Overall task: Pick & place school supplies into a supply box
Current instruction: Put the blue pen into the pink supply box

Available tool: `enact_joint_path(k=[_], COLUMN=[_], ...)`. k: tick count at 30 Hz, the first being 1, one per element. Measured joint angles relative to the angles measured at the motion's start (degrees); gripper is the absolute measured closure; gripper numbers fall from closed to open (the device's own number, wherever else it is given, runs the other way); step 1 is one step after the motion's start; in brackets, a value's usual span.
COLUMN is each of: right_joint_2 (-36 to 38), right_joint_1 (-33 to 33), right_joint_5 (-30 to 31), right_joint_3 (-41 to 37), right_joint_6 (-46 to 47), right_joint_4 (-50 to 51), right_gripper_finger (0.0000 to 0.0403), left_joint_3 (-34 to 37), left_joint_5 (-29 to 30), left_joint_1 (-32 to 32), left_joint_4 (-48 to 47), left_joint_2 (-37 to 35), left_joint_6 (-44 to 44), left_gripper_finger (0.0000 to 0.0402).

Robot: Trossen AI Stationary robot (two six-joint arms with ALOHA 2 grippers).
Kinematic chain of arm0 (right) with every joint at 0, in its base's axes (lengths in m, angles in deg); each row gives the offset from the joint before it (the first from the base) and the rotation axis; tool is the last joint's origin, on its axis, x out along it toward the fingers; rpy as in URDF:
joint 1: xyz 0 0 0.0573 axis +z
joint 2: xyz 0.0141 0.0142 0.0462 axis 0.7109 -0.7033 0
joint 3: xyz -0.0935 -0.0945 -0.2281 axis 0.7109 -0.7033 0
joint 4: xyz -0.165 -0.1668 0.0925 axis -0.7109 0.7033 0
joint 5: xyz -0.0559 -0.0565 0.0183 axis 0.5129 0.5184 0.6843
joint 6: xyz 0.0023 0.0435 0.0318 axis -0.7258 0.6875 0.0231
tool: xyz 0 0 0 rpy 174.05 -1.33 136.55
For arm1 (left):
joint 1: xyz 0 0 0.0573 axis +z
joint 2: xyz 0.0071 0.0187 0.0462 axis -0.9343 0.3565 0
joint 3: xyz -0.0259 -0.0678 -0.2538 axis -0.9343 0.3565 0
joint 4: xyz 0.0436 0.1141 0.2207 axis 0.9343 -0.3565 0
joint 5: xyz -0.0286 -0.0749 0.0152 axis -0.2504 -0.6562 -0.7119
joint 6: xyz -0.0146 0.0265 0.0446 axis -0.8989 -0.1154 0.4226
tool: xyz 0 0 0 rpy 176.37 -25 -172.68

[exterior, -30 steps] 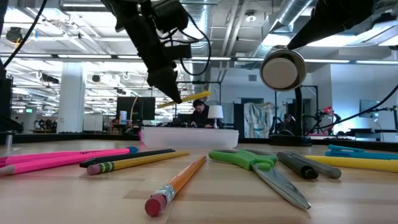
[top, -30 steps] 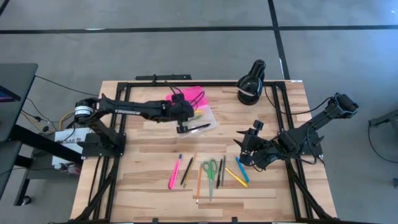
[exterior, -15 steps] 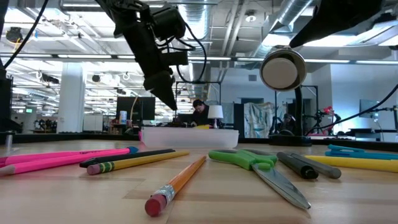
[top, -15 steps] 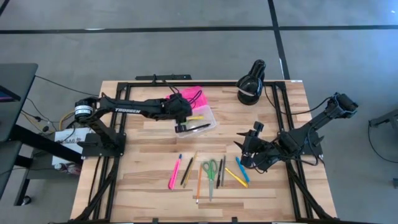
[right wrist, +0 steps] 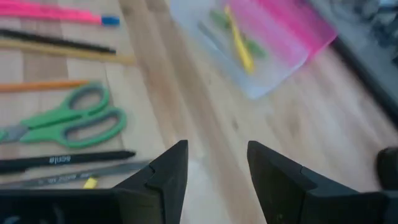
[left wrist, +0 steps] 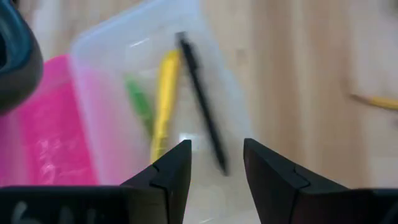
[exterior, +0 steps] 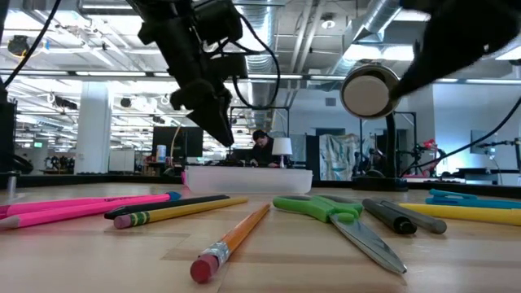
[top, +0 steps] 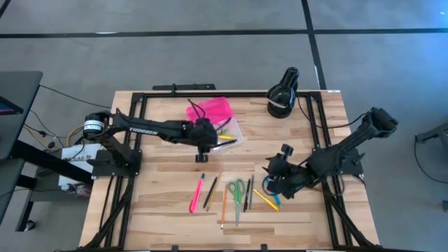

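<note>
High view: left pincer [top: 201, 145] open and empty beside the box [top: 222, 129]; right pincer [top: 274, 183] open above crowded pens [top: 269, 193], risking nudging a neighbour.

Table [top: 168, 210]: light wooden planks, with a black metal frame along its edges.
Desk lamp [top: 282, 93]: black, rounded head with a white band, at the far right corner of the table.
Floor [top: 210, 56]: grey, crossed by dark lines.
Person [exterior: 262, 150]: seated far back in the room, dark clothing.
</note>
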Motion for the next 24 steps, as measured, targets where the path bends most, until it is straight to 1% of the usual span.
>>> enact_joint_path(k=[5,8,11,15,21,24], right_joint_2=[-6.59,-9.76,-12.3,-13.44,-12.49,-12.59], right_joint_1=[-0.01,-0.02,-0.02,0.0,1.95,3.13], right_joint_5=[-1.5,-3.97,-7.84,-11.52,-12.72,-14.99], right_joint_3=[0.0,0.0,-0.01,0.04,0.46,0.54], right_joint_6=[8.52,15.3,20.08,23.69,27.41,28.98], right_joint_4=[2.11,3.14,4.25,3.79,3.47,1.47], right_gripper_finger=[0.0241,0.0241,0.0241,0.0241,0.0241,0.0241], left_joint_3=[1.27,2.68,3.58,3.6,3.6,4.88], left_joint_5=[0.66,3.13,6.19,11.46,18.27,20.69], left_joint_1=[-4.27,-6.75,-9.45,-12.76,-16.68,-18.15], left_joint_4=[1.33,4.75,6.85,6.81,6.29,6.95], left_joint_2=[-0.16,-0.57,-1.46,-3.05,-4.5,-4.5], left_joint_6=[0.33,0.3,0.7,0.79,-0.75,-2.26], left_gripper_finger=[0.026,0.026,0.026,0.026,0.026,0.0261])
